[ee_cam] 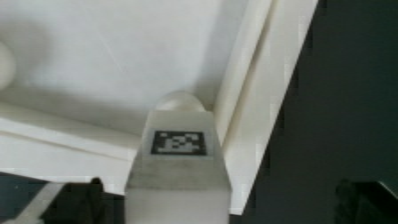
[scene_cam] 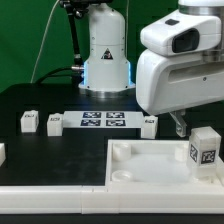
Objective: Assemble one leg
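Five legs show in the exterior view: one leg point(scene_cam: 204, 147) stands upright at the right corner of the large square white piece point(scene_cam: 150, 160), under the spread, empty fingers point(scene_cam: 181, 125); four point(scene_cam: 29, 121) point(scene_cam: 55, 123) point(scene_cam: 149, 124) rest on the black tabletop point(scene_cam: 40, 150), flanking the marker board point(scene_cam: 103, 121).

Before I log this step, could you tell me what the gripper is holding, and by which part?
Nothing is held: the gripper is open, and the leg stands free between its fingers on the large white piece.

Leg point(scene_cam: 203, 147) matt white plastic, printed tag; square piece point(scene_cam: 150, 160) smooth white plastic; table point(scene_cam: 40, 160) matt black.
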`<state>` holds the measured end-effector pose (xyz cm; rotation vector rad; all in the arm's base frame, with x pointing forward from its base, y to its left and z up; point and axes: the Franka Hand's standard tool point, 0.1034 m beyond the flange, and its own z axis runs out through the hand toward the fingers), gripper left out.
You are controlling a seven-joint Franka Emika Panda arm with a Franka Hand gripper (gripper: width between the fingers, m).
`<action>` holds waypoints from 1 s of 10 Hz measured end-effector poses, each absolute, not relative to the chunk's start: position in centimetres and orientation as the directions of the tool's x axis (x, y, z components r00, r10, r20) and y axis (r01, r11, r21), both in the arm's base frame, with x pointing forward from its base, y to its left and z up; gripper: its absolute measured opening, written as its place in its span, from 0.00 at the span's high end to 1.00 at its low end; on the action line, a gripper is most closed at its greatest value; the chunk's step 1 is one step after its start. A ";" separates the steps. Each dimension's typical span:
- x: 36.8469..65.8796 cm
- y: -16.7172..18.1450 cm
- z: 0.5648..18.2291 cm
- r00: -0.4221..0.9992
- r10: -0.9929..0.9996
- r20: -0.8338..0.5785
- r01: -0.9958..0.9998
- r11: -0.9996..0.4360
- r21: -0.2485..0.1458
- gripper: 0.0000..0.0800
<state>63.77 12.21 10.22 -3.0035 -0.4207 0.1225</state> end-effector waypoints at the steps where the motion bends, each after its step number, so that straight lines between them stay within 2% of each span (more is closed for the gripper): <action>1: 63.8 12.1 10.1 0.959 0.276 -0.065 0.267 -0.957 -0.116 0.19; 5: 64.1 10.8 8.3 0.965 0.257 -0.053 0.251 -0.962 -0.105 0.19; 9: 64.1 11.0 8.3 0.966 0.255 -0.053 0.248 -0.963 -0.106 0.20; 10: 64.1 11.0 8.3 0.966 0.254 -0.053 0.248 -0.963 -0.106 0.48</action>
